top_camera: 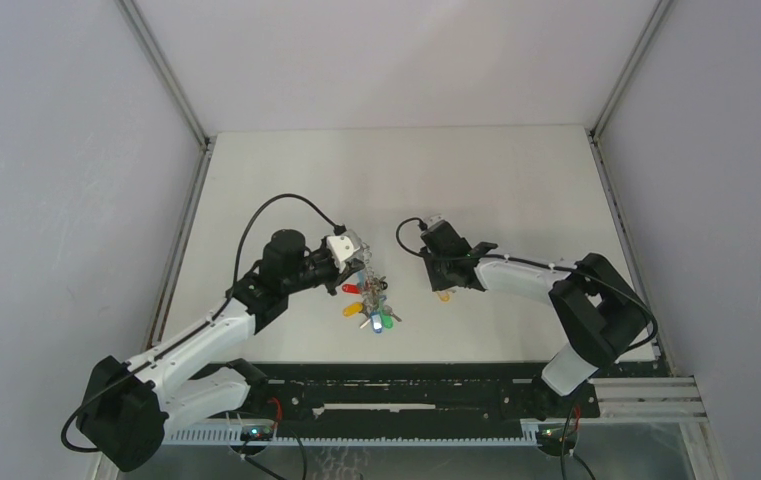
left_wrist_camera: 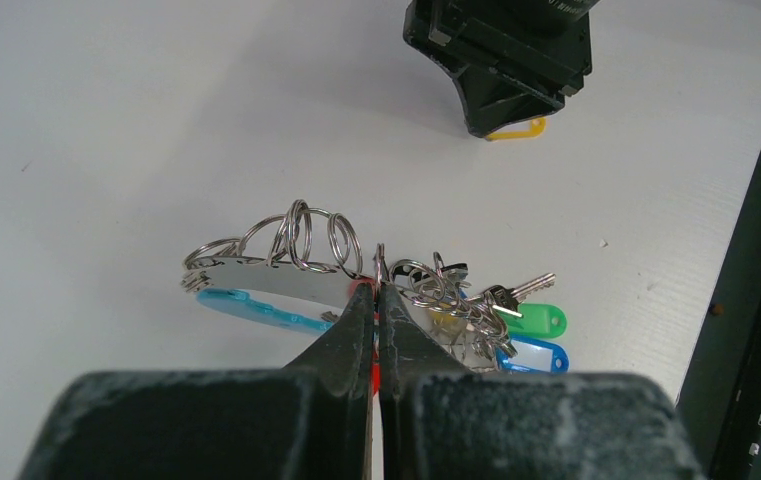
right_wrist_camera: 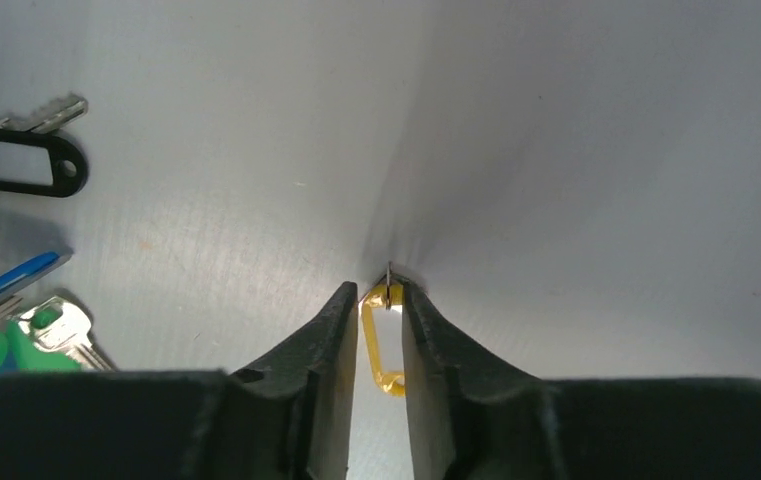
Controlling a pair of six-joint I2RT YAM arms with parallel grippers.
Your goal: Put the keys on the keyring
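**Left clamped on keyring, right straddling yellow tag**

- Table [top_camera: 516, 180]: flat matte white board, grey walls on three sides.
- Left arm [top_camera: 206, 335]: white links, black joints, runs from lower left of the top view up to centre.
- Right arm [top_camera: 596, 310]: same build, comes in from lower right, wrist pointing left toward centre.
- Left gripper [left_wrist_camera: 376, 290]: black tapered fingers pressed together, no visible gap. They pinch the near edge of the keyring [left_wrist_camera: 266, 278], with a sliver of red showing at the tips.
- Keyring: sits just left of centre in the top view. It's a long curved polished metal loop with a cyan plastic section [left_wrist_camera: 256, 305] along its near side.
- Thin wire split rings [left_wrist_camera: 301, 235] stand up along the loop's far side.
- A tangle of small silver keys trails off to the right in the left wrist view, with a green tag [left_wrist_camera: 536, 320] and a blue tag [left_wrist_camera: 531, 355], both glossy rounded plastic.
- Right gripper [right_wrist_camera: 379, 288]: tips down at the table, right of the bunch in the top view and apart from it. Jaws stand a narrow slit apart.
- Yellow key tag [right_wrist_camera: 367, 340]: thin plastic outline, lies in that slit with a tiny wire ring at the fingertips. Can't tell if the pads actually bear on it.
- Black-framed tag [right_wrist_camera: 21, 170]: upper left of the right wrist view, beside a silver key blade.
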